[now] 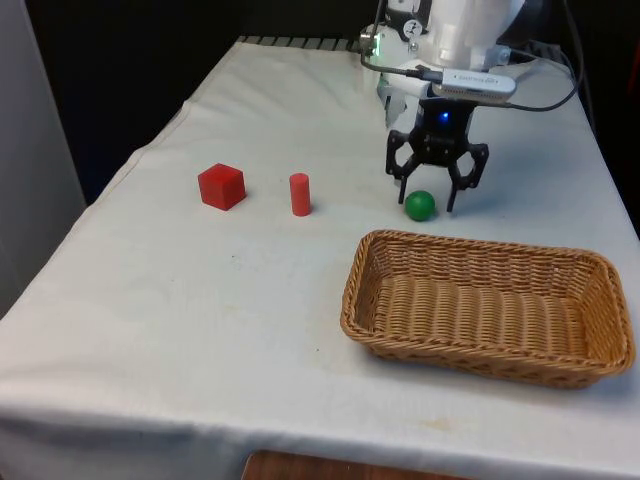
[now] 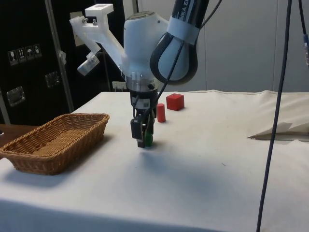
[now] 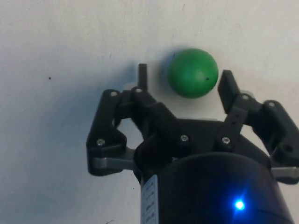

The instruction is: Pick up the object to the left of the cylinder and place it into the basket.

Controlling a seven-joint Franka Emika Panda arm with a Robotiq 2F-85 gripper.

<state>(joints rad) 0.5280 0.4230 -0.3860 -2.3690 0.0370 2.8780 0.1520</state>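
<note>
Fingers either side of green ball (image 1: 420,205), end effector (image 1: 429,201) spread; red cube (image 1: 221,186) apart.

On the tabletop (image 1: 200,330), a cube (image 1: 221,186), a cylinder (image 1: 299,194) and a ball (image 1: 420,205) are set in a row from the front view's left to right. A basket (image 1: 487,305) is placed nearer the camera, towards the front view's right.

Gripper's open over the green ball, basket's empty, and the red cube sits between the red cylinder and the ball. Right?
Not quite. In the front view the red cylinder stands between the red cube and the green ball. The rest holds: the gripper is open at the ball, and the basket is empty.
</note>
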